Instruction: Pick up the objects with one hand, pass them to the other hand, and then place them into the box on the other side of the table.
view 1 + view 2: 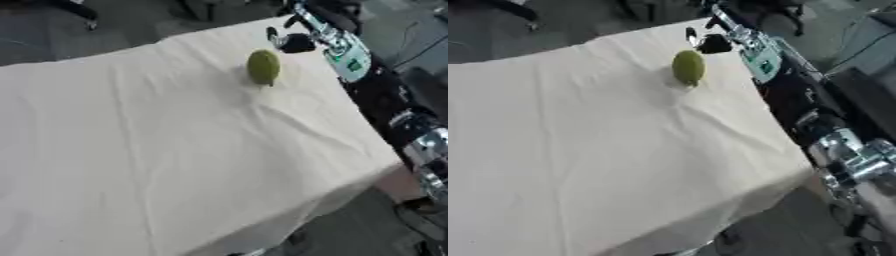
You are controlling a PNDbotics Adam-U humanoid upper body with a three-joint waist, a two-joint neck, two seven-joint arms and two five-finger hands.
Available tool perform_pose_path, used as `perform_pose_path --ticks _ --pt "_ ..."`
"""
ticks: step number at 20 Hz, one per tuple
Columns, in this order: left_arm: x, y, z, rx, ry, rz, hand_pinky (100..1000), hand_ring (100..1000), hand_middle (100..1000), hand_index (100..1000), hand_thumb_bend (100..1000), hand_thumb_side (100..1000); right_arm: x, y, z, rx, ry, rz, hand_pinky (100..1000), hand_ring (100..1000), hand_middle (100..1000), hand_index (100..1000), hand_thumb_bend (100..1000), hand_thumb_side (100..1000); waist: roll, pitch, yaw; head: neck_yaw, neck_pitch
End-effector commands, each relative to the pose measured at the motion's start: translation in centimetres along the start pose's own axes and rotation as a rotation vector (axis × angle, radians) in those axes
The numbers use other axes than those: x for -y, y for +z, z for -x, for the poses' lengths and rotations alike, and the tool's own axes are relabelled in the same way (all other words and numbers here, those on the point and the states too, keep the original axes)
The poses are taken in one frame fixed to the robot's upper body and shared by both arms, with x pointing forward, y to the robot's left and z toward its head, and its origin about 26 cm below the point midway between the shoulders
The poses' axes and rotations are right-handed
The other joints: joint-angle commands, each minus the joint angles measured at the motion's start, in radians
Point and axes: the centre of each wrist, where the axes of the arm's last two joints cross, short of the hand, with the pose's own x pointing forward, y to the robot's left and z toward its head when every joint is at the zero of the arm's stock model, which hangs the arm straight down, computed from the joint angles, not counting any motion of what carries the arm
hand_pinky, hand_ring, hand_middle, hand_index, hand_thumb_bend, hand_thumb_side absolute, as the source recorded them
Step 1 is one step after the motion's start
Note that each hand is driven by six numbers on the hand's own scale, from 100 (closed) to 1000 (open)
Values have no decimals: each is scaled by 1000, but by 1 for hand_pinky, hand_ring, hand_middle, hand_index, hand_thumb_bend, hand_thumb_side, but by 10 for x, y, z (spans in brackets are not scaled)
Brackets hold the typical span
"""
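The green fruit (263, 66), round with a short stem, lies on the cream tablecloth (157, 150) near the table's far right corner, free of any grip. A small shadow sits beneath it, and creases in the cloth run outward from that spot.

The right hand (291, 42) hangs just beyond the fruit, over the far right edge of the table, apart from the fruit and not touching it. Its dark fingers are blurred, but the hand is open. The right arm (385, 100), black with a pale green section and silver joints, extends along the table's right edge toward the lower right corner.

Grey floor (367, 225) surrounds the table.
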Motion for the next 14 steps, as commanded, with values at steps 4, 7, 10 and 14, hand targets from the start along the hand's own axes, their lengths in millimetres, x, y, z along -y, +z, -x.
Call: perform_pose_path --ticks 4,7,10,14 --pt "27 2 -7 -13 70 -24 649 100 843 928 100 354 8 4 20 -104 91 -45 740 870 899 946 100 403 5 -1 27 -48 -2" --pt "39 4 -9 -38 108 -25 645 100 850 933 100 398 -2 6 23 -132 106 -93 751 859 879 947 100 530 7 6 39 -58 -2" --pt "45 5 -10 -56 124 -25 643 100 851 934 100 408 -11 8 24 -147 124 -163 761 844 840 941 100 592 8 8 43 -62 -2" --pt "48 4 -11 -60 139 -19 643 100 852 935 100 419 -13 7 20 -127 163 -205 737 749 620 745 100 250 9 7 39 -59 -2"
